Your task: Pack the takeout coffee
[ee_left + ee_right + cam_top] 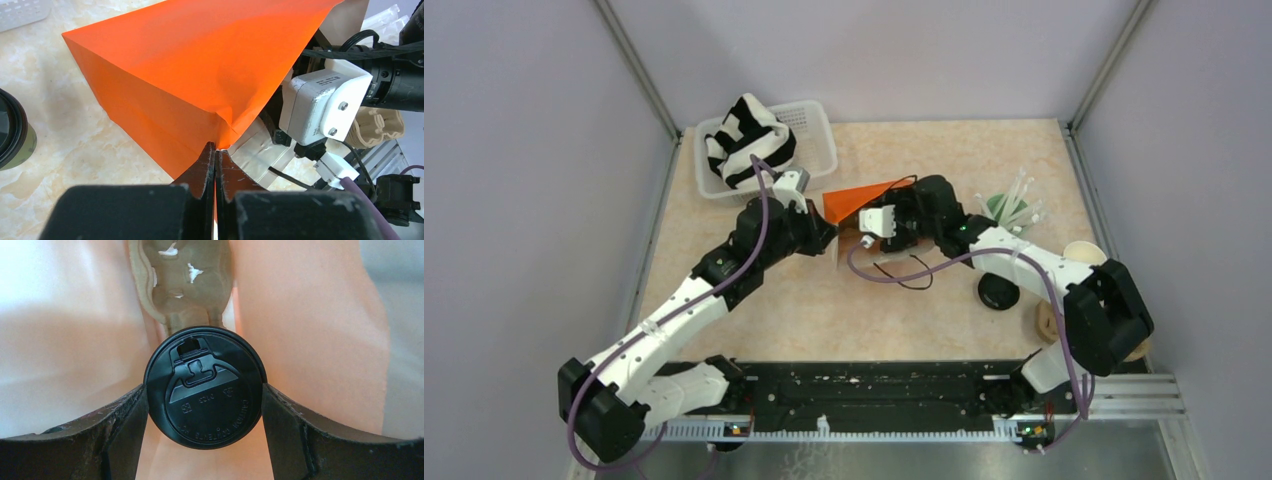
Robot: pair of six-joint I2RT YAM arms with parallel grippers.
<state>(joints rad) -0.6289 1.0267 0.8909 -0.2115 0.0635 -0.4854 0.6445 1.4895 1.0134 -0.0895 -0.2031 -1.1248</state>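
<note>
Coffee cup point(204, 390), black-lidded, sits clamped between the fingers of our right gripper point(204, 412), down inside the orange paper bag point(190, 65), near a pulp cup carrier point(187, 285). Our left gripper point(216, 156) is pressed together on the bag's rim, pinching it. A second green cup point(12, 132) stands on the table point(65, 165) beside the bag.

White links point(674, 310), black joints point(1107, 318), purple cable point(762, 215); tool fingers point(115, 435) black, scuffed; white camera box point(317, 107), two screws point(343, 106).
</note>
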